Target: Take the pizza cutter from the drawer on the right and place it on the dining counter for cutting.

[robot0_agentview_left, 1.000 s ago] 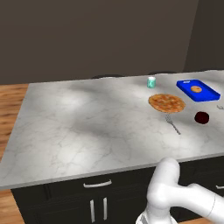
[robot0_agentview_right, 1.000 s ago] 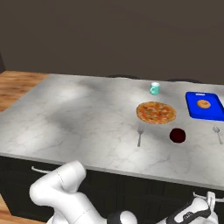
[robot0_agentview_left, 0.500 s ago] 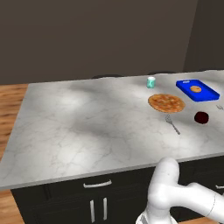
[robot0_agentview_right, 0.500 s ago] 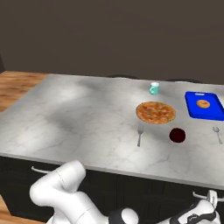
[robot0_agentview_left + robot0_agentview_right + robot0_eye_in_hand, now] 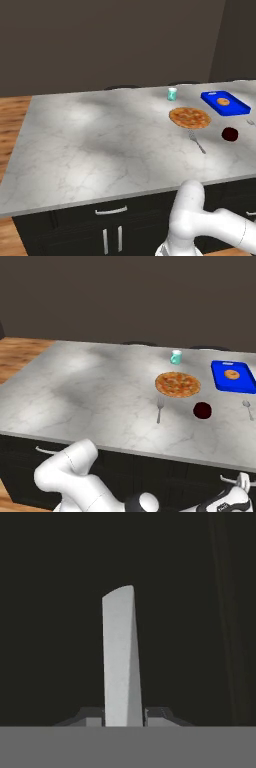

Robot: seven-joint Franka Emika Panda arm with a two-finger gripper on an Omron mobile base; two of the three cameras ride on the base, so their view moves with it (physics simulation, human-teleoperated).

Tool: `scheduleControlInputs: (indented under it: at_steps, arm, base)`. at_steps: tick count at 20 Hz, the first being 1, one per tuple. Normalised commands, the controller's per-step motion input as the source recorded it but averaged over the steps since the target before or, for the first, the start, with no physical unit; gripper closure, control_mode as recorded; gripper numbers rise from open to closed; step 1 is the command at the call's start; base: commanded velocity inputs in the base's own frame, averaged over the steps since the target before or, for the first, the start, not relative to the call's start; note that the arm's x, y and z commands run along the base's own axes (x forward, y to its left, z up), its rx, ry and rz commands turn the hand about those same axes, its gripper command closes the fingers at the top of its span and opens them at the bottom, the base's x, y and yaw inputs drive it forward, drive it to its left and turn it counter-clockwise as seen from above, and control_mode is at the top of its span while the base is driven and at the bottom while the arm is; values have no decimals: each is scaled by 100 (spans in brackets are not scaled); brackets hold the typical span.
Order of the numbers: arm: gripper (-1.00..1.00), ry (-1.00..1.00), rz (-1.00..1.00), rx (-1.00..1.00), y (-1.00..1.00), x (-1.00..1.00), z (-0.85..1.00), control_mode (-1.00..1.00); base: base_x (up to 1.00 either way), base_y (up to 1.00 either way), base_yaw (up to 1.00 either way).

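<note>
Left base view. The dining worktop (image 5: pixel 100 145), a marble-veined slab over black cabinet fronts with silver handles (image 5: pixel 111 210), carries its load at the far right: a pizza (image 5: pixel 189 117), a small teal cup (image 5: pixel 172 94) behind it, a blue tray (image 5: pixel 225 102) holding a round pastry, a fork (image 5: pixel 197 142) just in front of the pizza, and a dark red round object (image 5: pixel 229 134) beside the fork. The white arm (image 5: pixel 200 225) bends low in front of the cabinets.

Right base view. The same worktop (image 5: pixel 90 391) with pizza (image 5: pixel 177 384), cup (image 5: pixel 175 357), tray (image 5: pixel 232 376), fork (image 5: pixel 159 408) and red object (image 5: pixel 202 410); a spoon (image 5: pixel 248 408) lies near the right edge. The arm reaches along below the slab's edge to the lower right (the hand sits at the frame corner).

Hand view. The pincer (image 5: pixel 123 719) is pinching a pale grey, flat, round-topped piece (image 5: pixel 120 657) that rises upright between its fingertips (image 5: pixel 90 718) against a dark background. Whether this piece belongs to the pizza cutter cannot be told.
</note>
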Motion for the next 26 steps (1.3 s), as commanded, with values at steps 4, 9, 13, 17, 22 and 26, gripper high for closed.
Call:
scheduleControlInputs:
  at_steps: [4, 9, 13, 17, 22, 26]
  arm:
    - [100, -10, 2, 0, -2, -66, -36, -100]
    - [100, -7, 2, 0, -13, -93, -25, -100]
    - [100, -5, 1, 0, -23, -97, -18, -100]
    - [100, -3, 1, 0, -25, -95, -19, -100]
    - [100, -2, 2, 0, -23, -92, -22, -100]
    - [100, -2, 2, 1, -25, -92, -25, -100]
  base:
    - [0, 0, 0]
    - [0, 0, 0]
    - [0, 0, 0]
    - [0, 0, 0]
    - [0, 0, 0]
    - [0, 0, 0]
